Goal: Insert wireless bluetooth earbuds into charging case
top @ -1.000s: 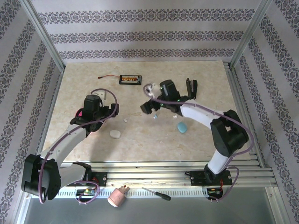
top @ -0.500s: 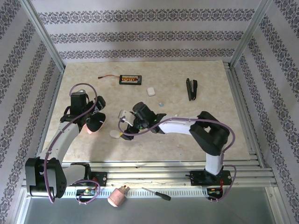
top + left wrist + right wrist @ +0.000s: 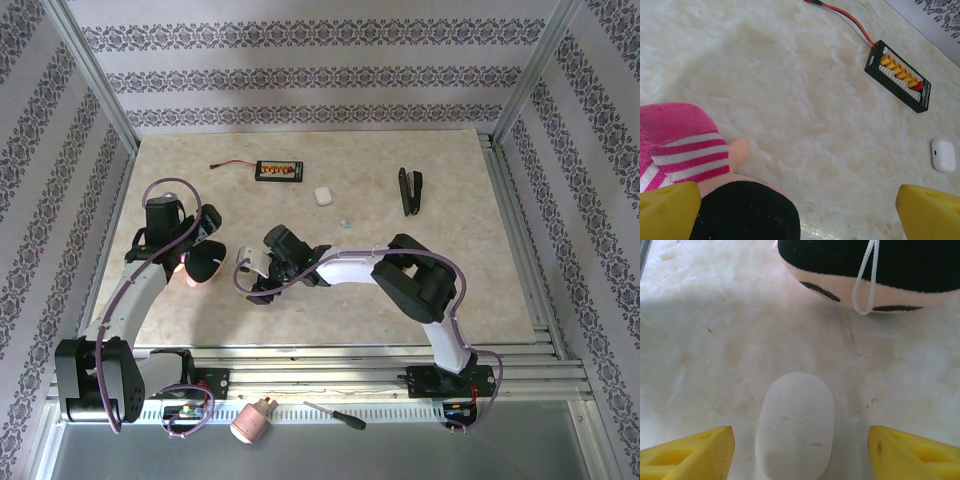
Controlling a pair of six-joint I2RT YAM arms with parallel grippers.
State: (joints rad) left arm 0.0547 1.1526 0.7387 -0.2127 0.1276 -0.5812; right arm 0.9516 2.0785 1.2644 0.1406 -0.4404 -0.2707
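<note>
A pale cream, marble-patterned tabletop (image 3: 300,310) sits between walls of white wallpaper with dark floral bands (image 3: 300,75). Silver aluminium frame posts (image 3: 93,75) rise at the back corners, and slotted aluminium rails (image 3: 320,362) line the near edge. The light is soft and even.

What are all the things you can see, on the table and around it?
plush doll: one, pink, black and peach, left side of the table
oval case: one, white, between the right fingers, untouched
small case: one, white, far middle
earbud: one, tiny, pale blue, just nearer than the small case
charger board: one, black with yellow plugs and a red wire, far left of middle
black tool: one, far right
screwdriver: one, dark, on the near rail
bulb-shaped thing: one, pink and white, near rail
table: one, cream marble
left fingers: two, yellow, open
right fingers: two, yellow, open
</note>
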